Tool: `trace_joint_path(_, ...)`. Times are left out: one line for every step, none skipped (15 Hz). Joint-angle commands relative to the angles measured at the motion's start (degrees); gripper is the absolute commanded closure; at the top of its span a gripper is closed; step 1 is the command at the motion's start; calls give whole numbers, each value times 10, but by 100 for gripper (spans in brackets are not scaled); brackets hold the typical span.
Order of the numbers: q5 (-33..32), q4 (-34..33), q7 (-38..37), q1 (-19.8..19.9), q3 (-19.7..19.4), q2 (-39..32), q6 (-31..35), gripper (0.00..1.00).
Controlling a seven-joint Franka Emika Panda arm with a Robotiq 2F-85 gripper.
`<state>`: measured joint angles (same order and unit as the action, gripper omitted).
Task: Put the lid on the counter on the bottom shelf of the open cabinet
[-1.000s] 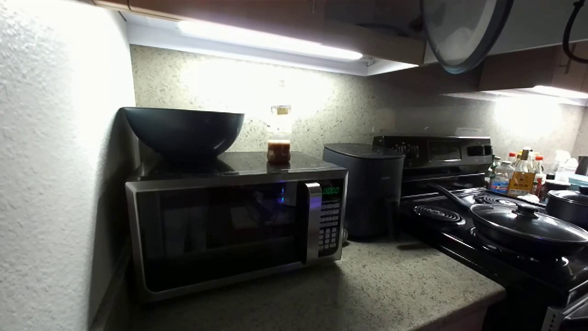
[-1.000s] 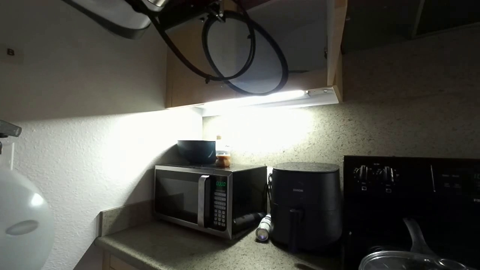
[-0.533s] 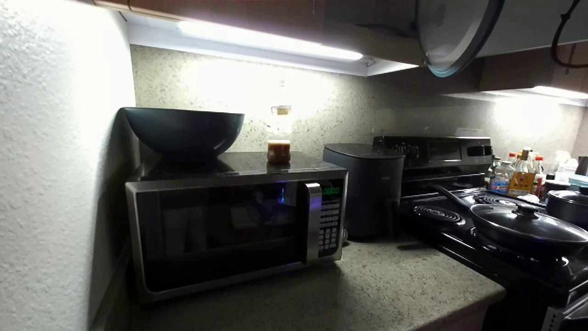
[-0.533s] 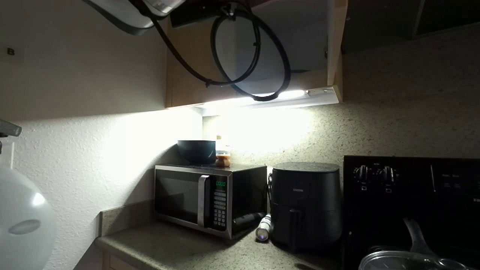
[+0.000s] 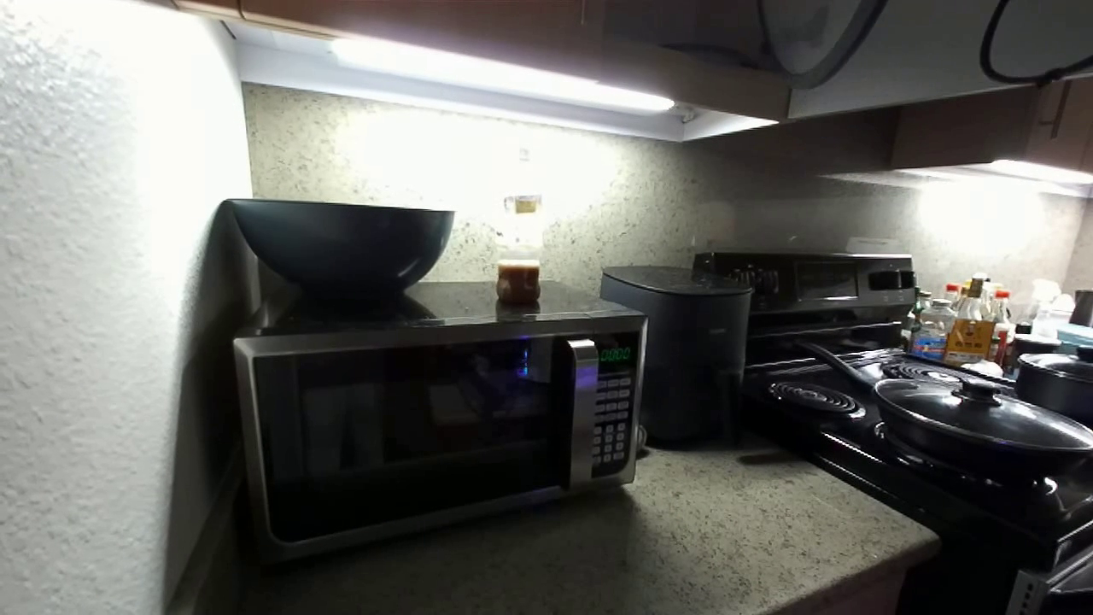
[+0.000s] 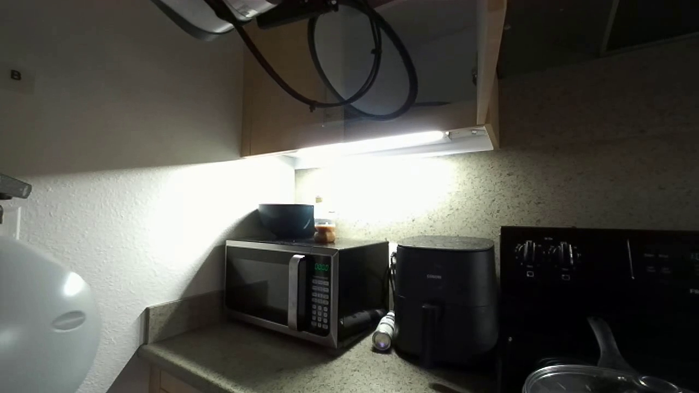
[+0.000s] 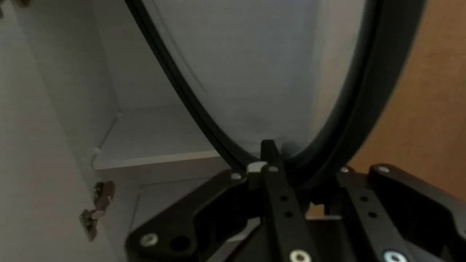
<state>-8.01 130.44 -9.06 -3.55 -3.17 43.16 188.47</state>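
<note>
Arm sat at upper L of frame in an exterior view, cut by top edge, w/ black cable hanging in loops across upper mid; its rounded white link filled lower L edge. Wrist view had the gripper at bottom, R of ctr, pointing up-frame, clamped on dark rim of the lid; lid was held on edge, tilted, filling upper mid. Open cabinet was behind it, L side, w/ shelf board and metal hinge at lower L; wood-grain panel at R. Couldn't tell if lid was past cabinet front. Grip detail showed in wrist view only. Both exterior views had lid up high, well above the counter, cut by top edge: lower rim at upper R, or glass at upper mid, overlapped by cable. Bowl on microwave in both exterior views; coil burner + bottles at R only in an exterior view.
</note>
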Motion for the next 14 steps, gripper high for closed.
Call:
trace_joint_path(-28,-116,64,-146,-77,-91,33,95)
trace_joint_path(-35,-145,78,-187,-97,-107,26,95)
trace_joint_path(-46,-174,91,-234,-128,-121,19,95)
trace_joint_path(-53,-194,101,-268,-156,-131,16,96)
trace_joint_path(-38,-138,68,-209,-112,-97,11,96)
trace_joint_path(-39,-153,70,-232,-127,-108,10,89)
trace_joint_path(-39,-153,70,-231,-128,-111,10,89)
trace_joint_path(-39,-150,70,-226,-126,-111,10,89)
trace_joint_path(-39,-148,69,-222,-122,-109,10,89)
trace_joint_path(-39,-147,69,-221,-122,-107,10,89)
trace_joint_path(-39,-147,69,-220,-122,-107,10,89)
trace_joint_path(-42,-150,69,-186,-109,-121,26,96)
trace_joint_path(-48,-160,75,-163,-106,-138,37,96)
trace_joint_path(-51,-167,79,-153,-108,-151,41,96)
